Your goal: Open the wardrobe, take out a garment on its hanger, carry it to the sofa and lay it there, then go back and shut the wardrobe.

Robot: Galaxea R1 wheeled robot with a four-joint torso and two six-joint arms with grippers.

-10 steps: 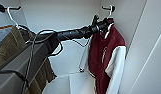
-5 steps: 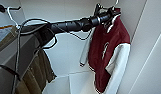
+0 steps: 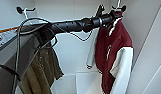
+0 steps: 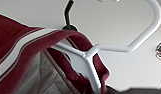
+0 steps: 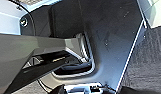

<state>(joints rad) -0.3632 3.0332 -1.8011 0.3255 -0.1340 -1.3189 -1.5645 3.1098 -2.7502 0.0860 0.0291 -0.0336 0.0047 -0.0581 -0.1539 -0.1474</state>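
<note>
Left pincer [image 3: 117, 14] sits up at the collar of the maroon varsity jacket with white sleeves [image 3: 113, 52], by the thin white hanger [image 4: 106, 47]; I can't tell its grip. I'd lift the hook straight off before drawing back, keeping clear of the olive-green jacket [image 3: 42, 67].

Olive-green jacket [image 3: 44, 68] hangs at left, lower part drooping toward the white floor panel [image 3: 78, 83] inside. A dark hook [image 3: 19, 10] sits on the left side wall, upper left, w/ a white hanger hook [image 3: 26, 12] just beside it. Grey carpet [image 5: 146, 62] shows in right wrist view.
</note>
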